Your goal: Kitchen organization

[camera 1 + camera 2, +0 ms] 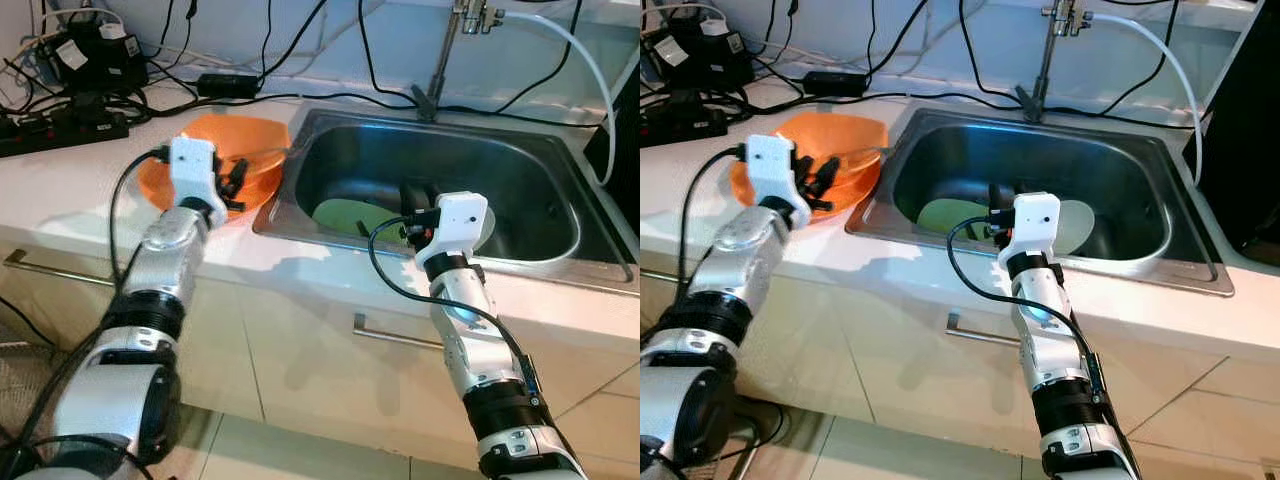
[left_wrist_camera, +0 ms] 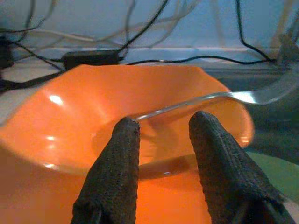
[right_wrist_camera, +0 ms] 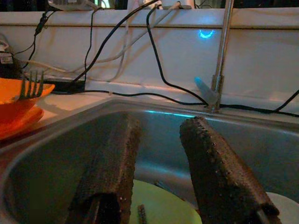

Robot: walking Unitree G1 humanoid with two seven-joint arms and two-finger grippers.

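An orange bowl (image 1: 215,140) sits on the white counter left of the sink, stacked on a second orange dish. A metal fork (image 2: 210,99) lies in it, tines sticking out over the rim toward the sink (image 1: 500,170). My left gripper (image 1: 235,185) is open at the bowl's near rim, its fingertips (image 2: 126,135) just short of the fork's handle, holding nothing. My right gripper (image 1: 412,195) is open and empty above the sink near its front edge. It hangs above a green plate (image 1: 345,215) that lies beside a white plate (image 1: 1075,225).
A faucet (image 1: 440,60) stands behind the sink, with a white hose (image 1: 590,70) running to the right. A power strip and tangled cables (image 1: 60,125) crowd the back left of the counter. A drawer handle (image 1: 395,335) runs below the counter edge.
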